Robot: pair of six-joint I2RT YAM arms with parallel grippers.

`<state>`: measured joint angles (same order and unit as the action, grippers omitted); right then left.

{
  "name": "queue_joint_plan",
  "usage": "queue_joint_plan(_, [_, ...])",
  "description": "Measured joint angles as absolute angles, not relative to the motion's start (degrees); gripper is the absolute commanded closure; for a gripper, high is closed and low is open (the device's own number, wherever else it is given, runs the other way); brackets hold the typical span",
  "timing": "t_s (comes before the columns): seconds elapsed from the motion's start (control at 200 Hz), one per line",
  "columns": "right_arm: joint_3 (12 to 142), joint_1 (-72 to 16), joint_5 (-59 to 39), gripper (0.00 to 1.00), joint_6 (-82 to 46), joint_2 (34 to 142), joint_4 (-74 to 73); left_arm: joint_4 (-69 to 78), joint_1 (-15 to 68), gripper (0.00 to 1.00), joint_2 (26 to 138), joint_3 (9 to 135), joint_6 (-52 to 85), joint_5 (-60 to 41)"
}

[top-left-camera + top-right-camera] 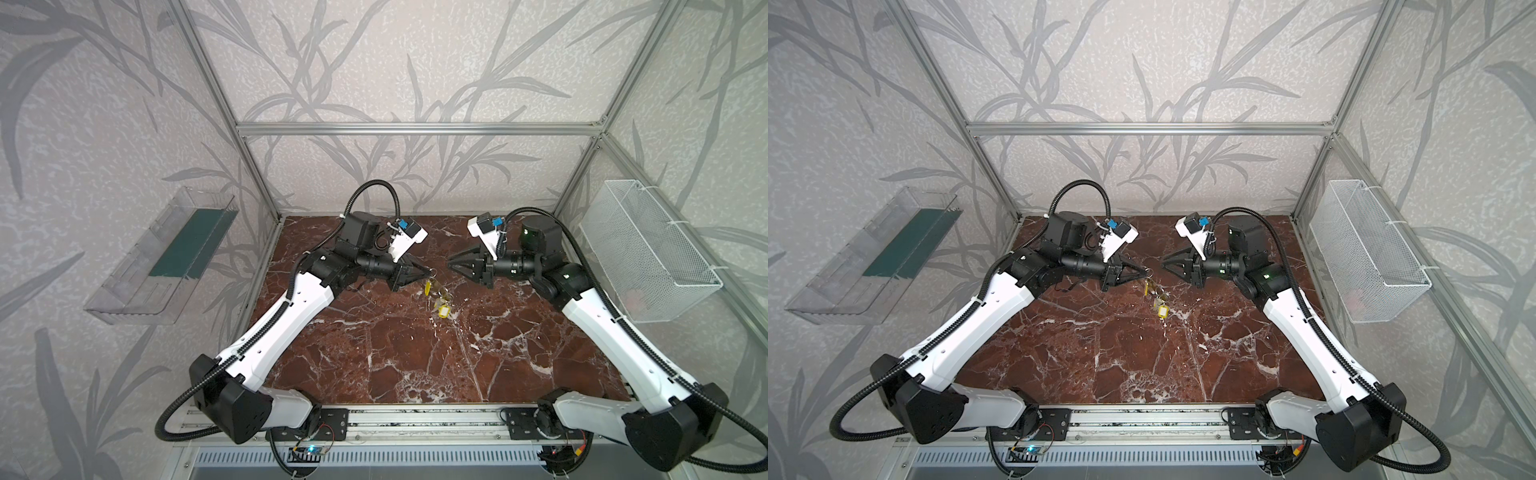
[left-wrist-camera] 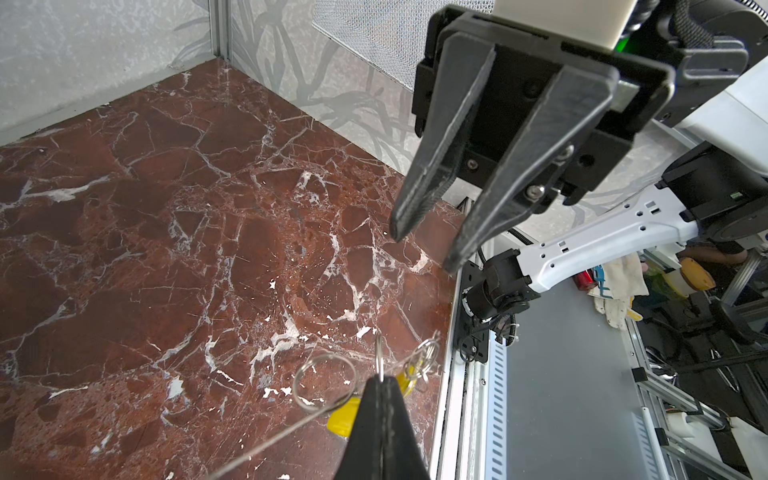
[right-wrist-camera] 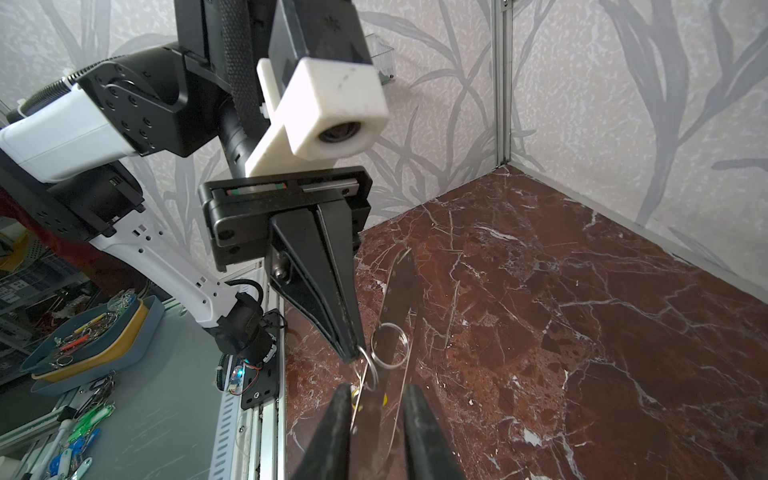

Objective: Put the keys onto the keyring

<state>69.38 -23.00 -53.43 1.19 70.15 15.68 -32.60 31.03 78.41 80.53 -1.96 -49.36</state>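
Left claw (image 1: 430, 272) fully closed, pinching a small wire ring (image 2: 379, 356) of the flat silvery-grey metal keyring plate (image 3: 397, 291), which hangs from it over the red marble surface (image 1: 415, 353), mid-width toward the far edge. Small yellow oblong plastic key tags (image 1: 443, 310) dangle in the same bunch, just below. Right claw (image 1: 451, 262) faces it close by, slightly parted, holding nothing.

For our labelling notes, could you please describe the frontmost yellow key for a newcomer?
Over the red marble table, find the left pincer, shut near the middle. Of the cluster hanging from it, the key is the yellow tag nearest the front, pale-centred.
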Motion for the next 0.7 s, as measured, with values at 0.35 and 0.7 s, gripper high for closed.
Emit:
queue_joint_plan(0.35, [69.9, -24.4, -54.9, 0.75, 4.0, 70.6, 16.6, -33.0, 31.0, 1.00, 78.4, 80.5, -2.0, -49.6])
queue_joint_plan(0.7, [71.8, -26.4, -55.4, 0.74, 5.9, 73.8, 17.7, -33.2, 31.1, 1.00, 78.0, 80.5, -2.0, -50.0])
